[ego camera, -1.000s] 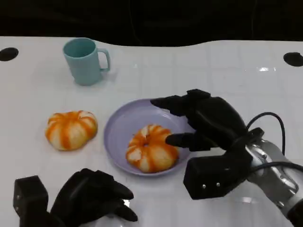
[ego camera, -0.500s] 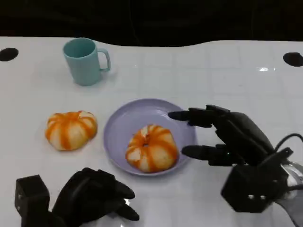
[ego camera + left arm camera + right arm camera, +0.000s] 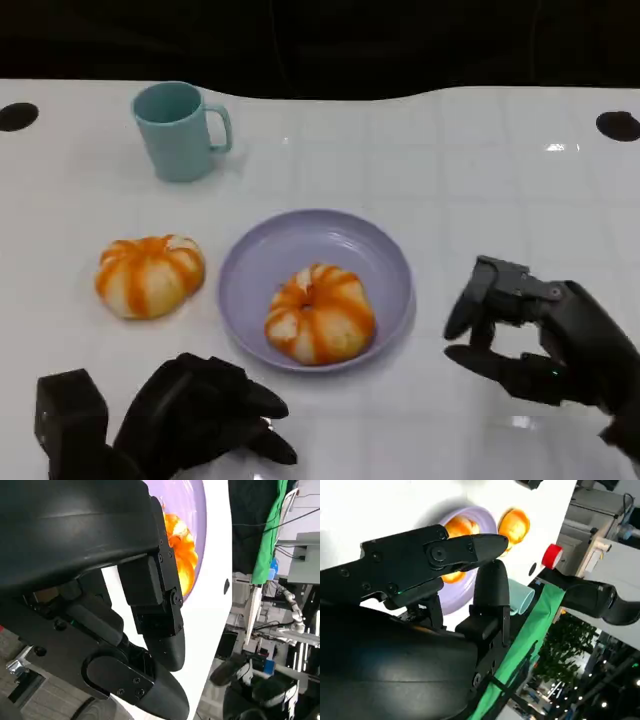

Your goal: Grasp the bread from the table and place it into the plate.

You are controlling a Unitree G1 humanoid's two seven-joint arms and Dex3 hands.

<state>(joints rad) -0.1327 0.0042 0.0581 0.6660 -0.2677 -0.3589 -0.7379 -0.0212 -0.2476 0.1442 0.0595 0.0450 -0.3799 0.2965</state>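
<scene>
On the plate [image 3: 392, 262] rests the bread [image 3: 319, 313].

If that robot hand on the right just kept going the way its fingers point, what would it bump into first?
Probably the rim of the purple plate, then the bread lying in it. The right robot hand points toward them, though its height above the table is unclear.

Right hand [image 3: 545, 340]: its wrist end is cut off by the head view's right edge.
Left hand [image 3: 190, 415]: lower part cut off by the near edge.
Bread in plate [image 3: 181, 555]: mostly hidden behind the left hand's fingers [image 3: 155, 605] in the left wrist view.
Mug [image 3: 521, 599]: partly hidden behind a right-hand finger [image 3: 491, 592] in the right wrist view.
</scene>
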